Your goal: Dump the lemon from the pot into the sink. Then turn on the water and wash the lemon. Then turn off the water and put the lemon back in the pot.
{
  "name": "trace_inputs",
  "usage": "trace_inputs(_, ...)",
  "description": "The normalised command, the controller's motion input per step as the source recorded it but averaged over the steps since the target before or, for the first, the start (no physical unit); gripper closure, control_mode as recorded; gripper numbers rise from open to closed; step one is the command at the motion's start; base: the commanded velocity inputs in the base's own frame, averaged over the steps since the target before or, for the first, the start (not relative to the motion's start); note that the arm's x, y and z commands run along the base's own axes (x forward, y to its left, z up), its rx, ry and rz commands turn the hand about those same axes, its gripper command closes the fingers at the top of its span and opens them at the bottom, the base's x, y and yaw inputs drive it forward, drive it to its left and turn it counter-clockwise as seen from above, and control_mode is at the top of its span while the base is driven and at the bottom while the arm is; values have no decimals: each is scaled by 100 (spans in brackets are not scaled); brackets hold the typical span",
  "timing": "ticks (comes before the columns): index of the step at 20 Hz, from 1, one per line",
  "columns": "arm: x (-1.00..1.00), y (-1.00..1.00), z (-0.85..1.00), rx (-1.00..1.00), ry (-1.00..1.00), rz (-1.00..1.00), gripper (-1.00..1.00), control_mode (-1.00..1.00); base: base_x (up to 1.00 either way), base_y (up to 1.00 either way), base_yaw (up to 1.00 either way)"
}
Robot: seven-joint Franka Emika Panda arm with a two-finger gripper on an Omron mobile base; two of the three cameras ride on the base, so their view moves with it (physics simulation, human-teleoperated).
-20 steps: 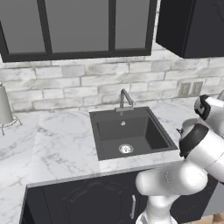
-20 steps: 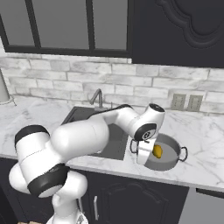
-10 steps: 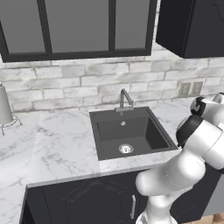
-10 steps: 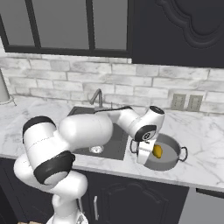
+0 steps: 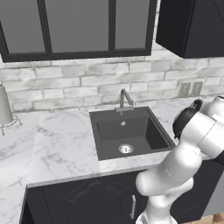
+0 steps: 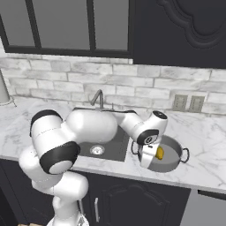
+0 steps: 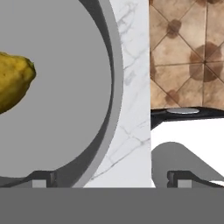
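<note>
The first step is in hand: the lemon [image 6: 160,152] lies inside the grey pot [image 6: 170,163], which stands on the white marble bench [image 6: 207,137] just to the right of the dark sink [image 6: 118,145], so nothing has been dumped yet. In the right base view the hand [image 6: 148,155] sits at the pot's near-left rim, pointing down at it. In the hand view the lemon [image 7: 13,83] shows large and yellow on the pot's flat grey floor, with the pot's curved wall [image 7: 111,87] running between the two finger tips, one tip [image 7: 41,179] low over the pot's floor and the other [image 7: 181,178] outside it over the bench edge. The jaws stand fully apart and hold nothing; they look placed to straddle the rim, though whether a finger already touches the wall cannot be told.

The sink basin [image 5: 131,135] is bare, with its silver drain ring [image 5: 126,149] visible, and the slim grey faucet [image 5: 126,99] behind it gives no stream.

The next move, as I judge it, calls for closing the fingers on the pot's wall to get a firm pinch, then lifting and carrying the pot left over the basin and tipping it so the lemon rolls out. The risk is a thin-rim grip slipping as the pot tilts, or the lemon bouncing onto the bench instead of into the basin.
</note>
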Motion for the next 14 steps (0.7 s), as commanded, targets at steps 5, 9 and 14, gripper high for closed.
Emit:
trace_inputs(5,16,-8,-13,0,0,0,-100,-100,0,0,0)
trace_inputs(9,14,-11,-12,0,0,0,-100,-100,0,0,0)
trace_inputs(14,9,-8,-16,0,0,-1,-100,-100,0,0,0)
